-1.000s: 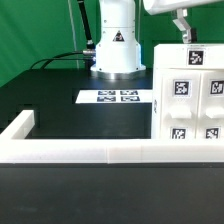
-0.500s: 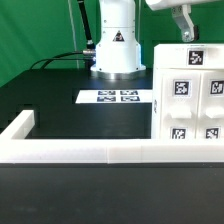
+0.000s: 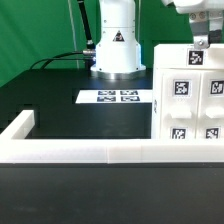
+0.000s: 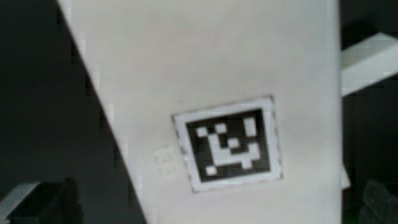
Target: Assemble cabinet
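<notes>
Cabinet of white boxy tagged plastic stands on the black surface at the exterior view's right; my end effector hovers above, jaws open. Misaligned descent could jam it.

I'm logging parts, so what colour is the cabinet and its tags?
The cabinet is white with black-and-white square tags; the exterior view shows it best.

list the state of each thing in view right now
white plastic boxy cabinet: upright against the white border rail, tags facing the camera
end effector: just above the cabinet's top, jaws open
flat white marker board: lying flat on the black table
white border rail: lying on the table
</notes>
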Available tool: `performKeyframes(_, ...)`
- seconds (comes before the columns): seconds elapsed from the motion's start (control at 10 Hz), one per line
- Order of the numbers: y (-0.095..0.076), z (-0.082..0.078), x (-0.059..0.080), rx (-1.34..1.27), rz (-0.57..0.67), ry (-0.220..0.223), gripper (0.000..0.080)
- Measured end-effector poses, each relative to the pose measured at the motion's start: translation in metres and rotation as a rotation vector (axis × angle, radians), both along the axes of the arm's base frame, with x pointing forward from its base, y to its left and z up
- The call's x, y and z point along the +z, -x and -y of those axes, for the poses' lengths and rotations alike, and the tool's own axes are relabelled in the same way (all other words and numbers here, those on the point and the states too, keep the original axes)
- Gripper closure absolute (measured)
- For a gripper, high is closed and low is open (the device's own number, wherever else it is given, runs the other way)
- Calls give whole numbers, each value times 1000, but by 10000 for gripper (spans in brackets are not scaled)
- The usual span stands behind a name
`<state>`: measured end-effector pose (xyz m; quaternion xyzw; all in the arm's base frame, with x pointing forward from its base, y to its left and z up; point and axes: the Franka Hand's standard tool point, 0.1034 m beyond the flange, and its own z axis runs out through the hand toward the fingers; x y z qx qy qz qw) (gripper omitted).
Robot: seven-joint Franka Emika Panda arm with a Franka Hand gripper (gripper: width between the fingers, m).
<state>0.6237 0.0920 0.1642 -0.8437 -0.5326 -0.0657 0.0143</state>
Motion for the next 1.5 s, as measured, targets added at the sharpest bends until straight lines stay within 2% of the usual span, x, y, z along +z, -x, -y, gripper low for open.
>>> performKeyframes(0.3,1,7,-6,195,7,59,2)
performKeyframes(0.6,3,10,-11,156,7,56,2)
performKeyframes(0.8,3,10,-11,145,6,55,248)
performKeyframes(1.2,3,11,-11,110,3,52,244)
performKeyframes(1.5,2,14,-9,-232,-5,11,243)
